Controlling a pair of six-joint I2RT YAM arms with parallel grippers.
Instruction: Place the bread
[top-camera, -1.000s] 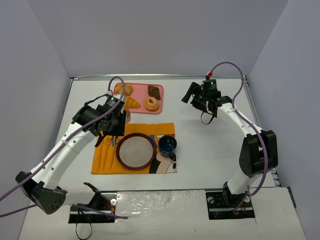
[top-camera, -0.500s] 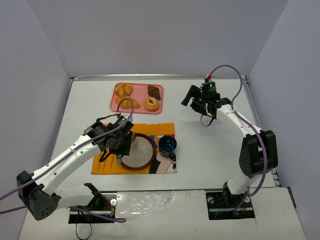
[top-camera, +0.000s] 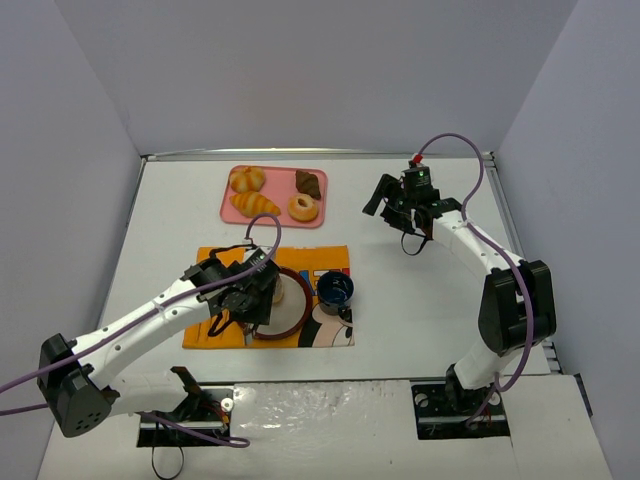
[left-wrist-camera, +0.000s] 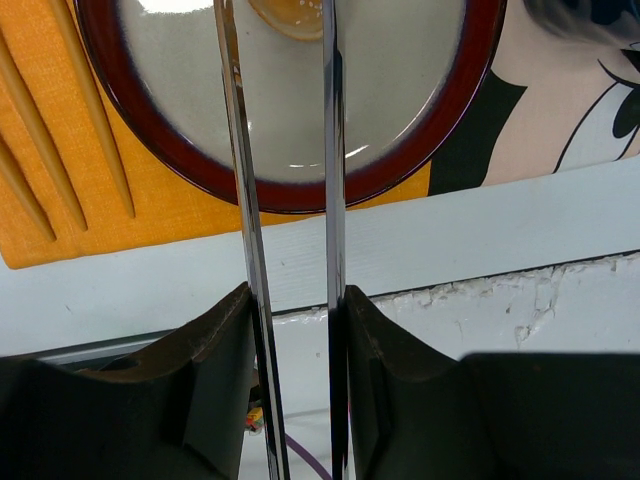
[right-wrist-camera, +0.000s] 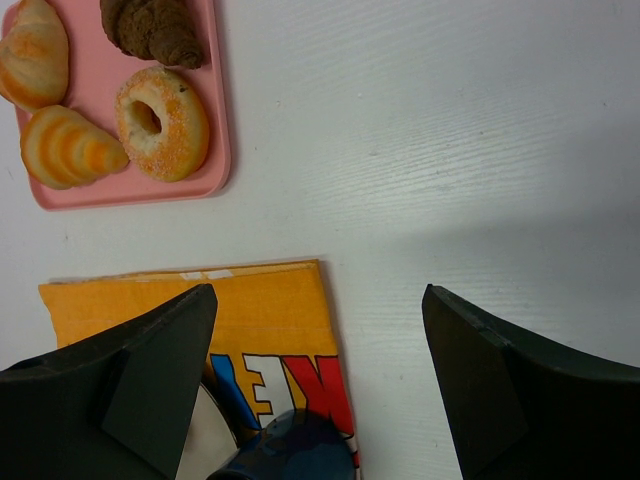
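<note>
My left gripper (top-camera: 256, 297) (left-wrist-camera: 290, 300) is shut on a pair of metal tongs (left-wrist-camera: 333, 150). The tong blades reach out over the dark-red-rimmed plate (top-camera: 292, 318) (left-wrist-camera: 300, 195). A small golden bread (left-wrist-camera: 290, 15) shows between the tong tips at the top edge of the left wrist view, and as a pale spot (top-camera: 276, 294) from above. I cannot tell whether it touches the plate. My right gripper (top-camera: 402, 215) (right-wrist-camera: 318, 295) is open and empty, above bare table right of the pink tray.
The plate lies on an orange cartoon placemat (top-camera: 205, 328) (right-wrist-camera: 150, 300) beside a blue cup (top-camera: 335, 289) (right-wrist-camera: 290, 450) and wooden chopsticks (left-wrist-camera: 100, 130). The pink tray (top-camera: 278, 190) (right-wrist-camera: 95, 80) holds a croissant (right-wrist-camera: 70, 147), a ring doughnut (right-wrist-camera: 162, 123), a brown pastry (right-wrist-camera: 150, 28) and a bun (right-wrist-camera: 35, 52).
My left arm has swung from the pink tray toward the near side, carrying the tongs and bread over the plate. The right arm has barely moved.
</note>
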